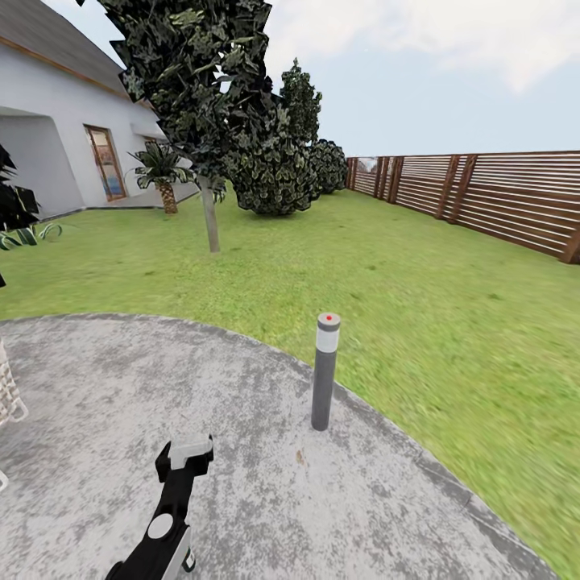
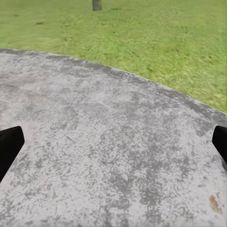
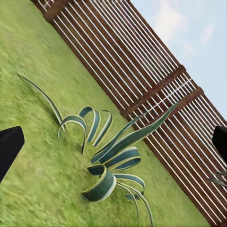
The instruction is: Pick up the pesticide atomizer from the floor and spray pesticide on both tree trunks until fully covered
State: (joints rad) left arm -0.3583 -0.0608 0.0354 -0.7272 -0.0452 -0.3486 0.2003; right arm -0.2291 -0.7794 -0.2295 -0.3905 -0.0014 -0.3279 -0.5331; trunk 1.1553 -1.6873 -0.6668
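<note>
Lawn (image 1: 419, 274): green grass runs from the paving back to the fence and the house.
Paving (image 1: 242, 483): grey mottled stone with a curved edge against the grass; the left wrist view shows the same stone (image 2: 113, 156) close below.
Fence (image 1: 483, 193): brown horizontal slats along the right side; the right wrist view shows its slats (image 3: 142, 71) behind a striped, curling leafy plant (image 3: 106, 156) on the grass.
House (image 1: 56, 137): white walls, a framed door, at far left.
Tree (image 1: 201, 89): dark blocky canopy on a straight grey trunk (image 1: 210, 216), standing on the grass well beyond the paving; rounded bushes behind it.
Lamp post (image 1: 325, 372): thin grey post with a pale top and a red spot, upright at the paving's edge.
Left arm (image 1: 165, 524): black, reaching forward and low over the paving from the bottom of the head view; a white round mark on it, no readable writing.
Left gripper (image 2: 113, 146): spread wide, black fingertips (image 2: 9, 149) at either edge, nothing between them, above bare stone.
Right gripper (image 3: 113, 146): spread wide, holding nothing, aimed at the plant and fence.
Spray bottle: cannot tell where it lies.
</note>
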